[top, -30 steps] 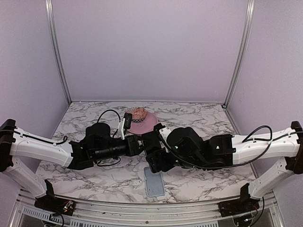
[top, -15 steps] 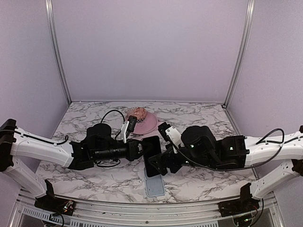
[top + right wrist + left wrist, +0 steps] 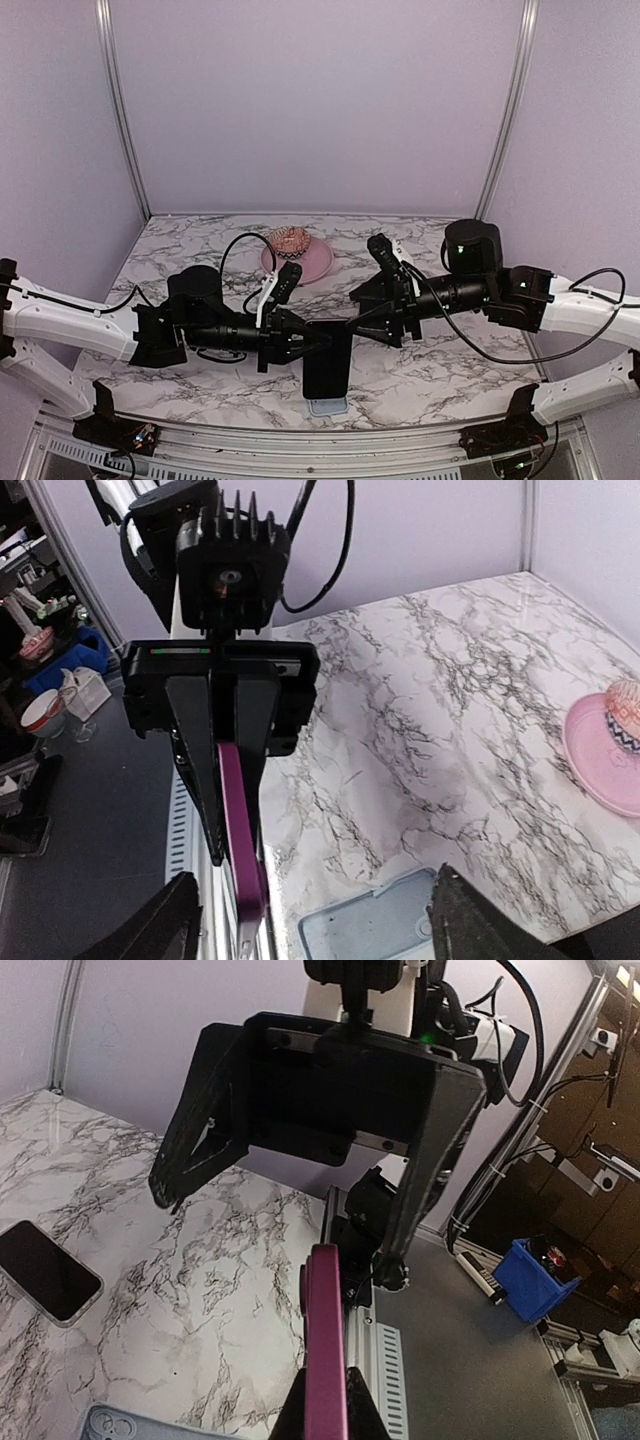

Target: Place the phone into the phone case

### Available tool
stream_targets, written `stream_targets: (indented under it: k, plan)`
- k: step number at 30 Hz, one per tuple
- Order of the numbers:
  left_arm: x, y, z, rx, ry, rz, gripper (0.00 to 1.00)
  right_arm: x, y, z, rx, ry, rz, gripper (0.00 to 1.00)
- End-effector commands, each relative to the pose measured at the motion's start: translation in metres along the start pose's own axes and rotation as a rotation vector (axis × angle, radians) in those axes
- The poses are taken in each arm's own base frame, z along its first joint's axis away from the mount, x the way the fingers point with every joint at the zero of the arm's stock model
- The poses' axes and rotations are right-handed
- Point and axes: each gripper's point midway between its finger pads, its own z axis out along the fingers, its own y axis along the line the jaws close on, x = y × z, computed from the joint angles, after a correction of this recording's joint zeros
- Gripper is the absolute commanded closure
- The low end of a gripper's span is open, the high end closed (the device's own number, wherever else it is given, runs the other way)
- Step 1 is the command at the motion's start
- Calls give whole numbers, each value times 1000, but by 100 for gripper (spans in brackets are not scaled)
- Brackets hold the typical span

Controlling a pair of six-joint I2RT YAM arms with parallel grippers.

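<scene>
The phone (image 3: 46, 1271), black screen with a thin pale edge, lies flat on the marble at the left of the left wrist view; the arms hide it in the top view. The clear phone case lies flat near the front edge. My left gripper (image 3: 322, 339) is shut on a different dark slab with a magenta edge (image 3: 328, 366), held edge-up above the table's front; it also shows in the left wrist view (image 3: 325, 1360) and the right wrist view (image 3: 240, 840). My right gripper (image 3: 356, 311) is open and empty, just right of that slab and apart from it.
The clear phone case with a camera square (image 3: 327, 405) lies flat under the held slab, near the front edge, also seen in the right wrist view (image 3: 385, 928). A pink plate (image 3: 312, 264) with a round patterned item (image 3: 291, 239) sits behind the grippers.
The right gripper has let go of the dark slab, opened and drawn back to the right. The left gripper keeps the slab and has carried it toward the front, over the clear phone case.
</scene>
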Motion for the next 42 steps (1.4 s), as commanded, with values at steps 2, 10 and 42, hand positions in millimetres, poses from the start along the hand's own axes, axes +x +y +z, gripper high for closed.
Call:
stream_targets:
  k: [2, 10, 42]
  plan:
    - [-24, -25, -3, 70, -68, 115, 100, -5, 32, 7, -241, 23, -39, 38]
    - [-21, -24, 11, 70, -51, 107, 100, 3, 40, 8, -303, 23, -31, 59]
    - [14, 69, -14, -451, -1, -126, 44, 66, -65, 6, 192, 171, 123, 100]
